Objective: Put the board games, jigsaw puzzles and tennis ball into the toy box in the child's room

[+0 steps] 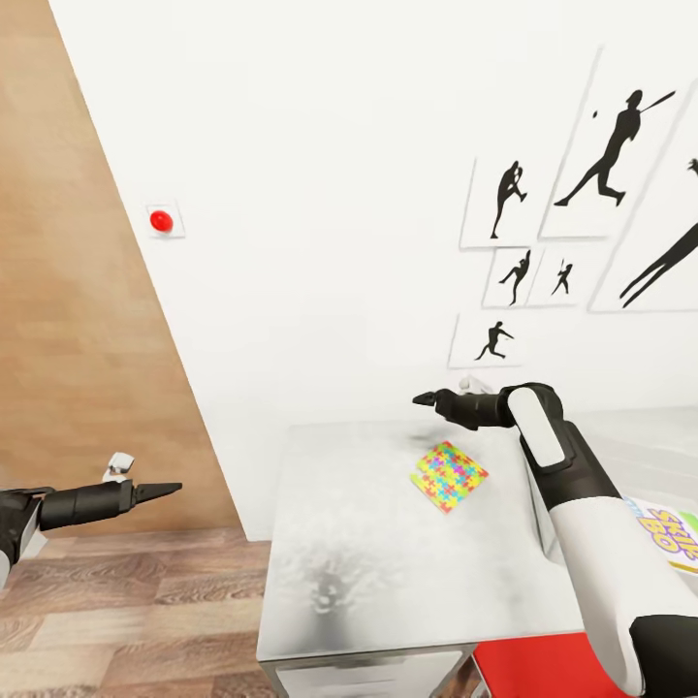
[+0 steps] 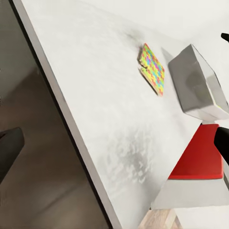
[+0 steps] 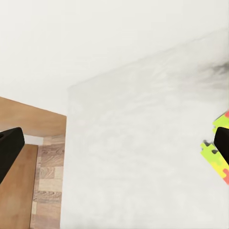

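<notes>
Pale grey-white table (image 1: 359, 572) nearest the camera, bare along its front edge, with wood-plank floor (image 1: 126, 601) to its left and a red seat (image 1: 543, 669) tucked at its near right corner. Left gripper (image 1: 177, 487) off the table's left side, over the floor, empty; dark fingers (image 2: 9, 148) at opposite edges of the left wrist view, so jaws read as apart. Further in, one jigsaw puzzle (image 1: 449, 475) lying flat on the top, well clear of every edge; green "SKIP BO" board game (image 1: 671, 535) at the table's right, partly hidden by the right arm. Beyond the puzzle, right gripper (image 1: 419, 398) raised above the surface, empty, jaws wide apart as judged from the right wrist view, with the puzzle beside one finger, not between the two. Toy box (image 2: 198, 83) just to the right of the puzzle, partly hidden by the right arm. Farthest back, white wall with baseball-player prints (image 1: 611, 155) and a red button (image 1: 162, 222). Step in hand, as judged: picking up the puzzle. For a clean grasp: draw back until centred over the slab, turn the jaws to straddle its narrow span, descend almost to the top, close gently; thin, flat shape likely to slip.
</notes>
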Tool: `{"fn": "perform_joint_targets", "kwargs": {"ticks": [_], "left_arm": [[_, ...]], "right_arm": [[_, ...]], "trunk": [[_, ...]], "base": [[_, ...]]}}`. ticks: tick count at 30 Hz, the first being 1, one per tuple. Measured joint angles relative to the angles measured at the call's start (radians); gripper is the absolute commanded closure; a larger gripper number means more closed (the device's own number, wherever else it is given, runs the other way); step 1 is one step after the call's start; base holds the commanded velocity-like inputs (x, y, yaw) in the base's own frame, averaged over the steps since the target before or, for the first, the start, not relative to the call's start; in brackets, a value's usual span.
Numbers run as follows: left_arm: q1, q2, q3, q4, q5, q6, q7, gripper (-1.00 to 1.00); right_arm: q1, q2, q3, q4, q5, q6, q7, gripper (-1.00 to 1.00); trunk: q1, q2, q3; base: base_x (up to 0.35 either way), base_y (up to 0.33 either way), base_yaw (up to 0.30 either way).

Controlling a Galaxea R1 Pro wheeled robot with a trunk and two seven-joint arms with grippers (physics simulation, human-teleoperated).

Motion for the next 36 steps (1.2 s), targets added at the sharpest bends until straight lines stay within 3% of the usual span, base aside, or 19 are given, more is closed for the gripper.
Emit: {"fn": "perform_joint_targets", "kwargs": {"ticks": [16,21,26,32,36], "left_arm": [[0.0,0.001,0.0,0.0,0.0,0.0,0.0,-1.0],[0.0,0.001,0.0,0.0,0.0,0.0,0.0,-1.0],[0.0,0.001,0.0,0.0,0.0,0.0,0.0,-1.0],[0.001,0.002,0.001,0.0,0.0,0.0,0.0,-1.0],[0.001,0.002,0.001,0.0,0.0,0.0,0.0,-1.0]], "right_arm": [[0.0,0.001,0.002,0.002,0.001,0.0,0.0,-1.0],[-0.025,0.004,0.001,0.05,0.005,0.0,-0.026,-1.0],[-0.084,0.01,0.001,0.137,0.007,0.0,-0.127,-1.0],[-0.171,0.017,-0.002,0.26,0.002,0.0,-0.331,-1.0],[-0.207,0.018,-0.004,0.326,-0.006,0.0,-0.385,-1.0]], "trunk": [[0.0,0.0,-0.001],[0.0,0.0,-0.001],[0.0,0.0,-0.001],[0.0,0.0,-0.001],[0.0,0.0,-0.001]], "base": [[0.0,0.0,0.0],[0.0,0.0,0.0],[0.0,0.0,0.0],[0.0,0.0,0.0],[0.0,0.0,0.0]]}}
